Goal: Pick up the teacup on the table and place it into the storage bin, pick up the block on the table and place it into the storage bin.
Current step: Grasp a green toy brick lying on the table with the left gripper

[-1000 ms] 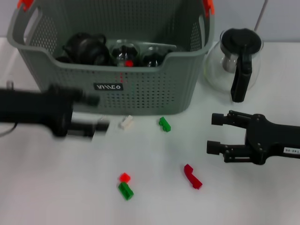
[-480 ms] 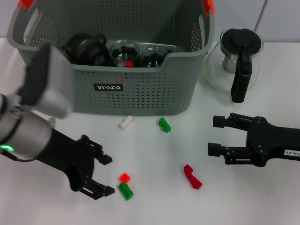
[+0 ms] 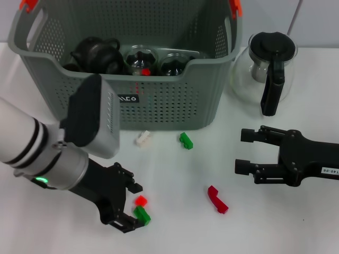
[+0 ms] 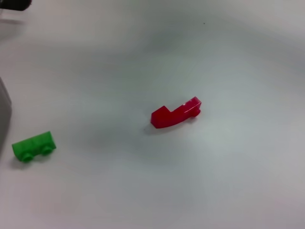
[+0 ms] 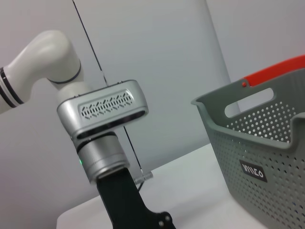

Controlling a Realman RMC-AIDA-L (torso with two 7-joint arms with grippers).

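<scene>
My left gripper reaches low over the tabletop, jaws open around the small red block and green block lying in front of the storage bin. My right gripper hangs level to the right, jaws open and empty, below the glass pot. Dark teaware sits inside the bin.

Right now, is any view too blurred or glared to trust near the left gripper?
Head view: sharp; left gripper at the small green block, soft shadows only. Left wrist view: curved red block sharp, even light. Right wrist view: clear.
</scene>
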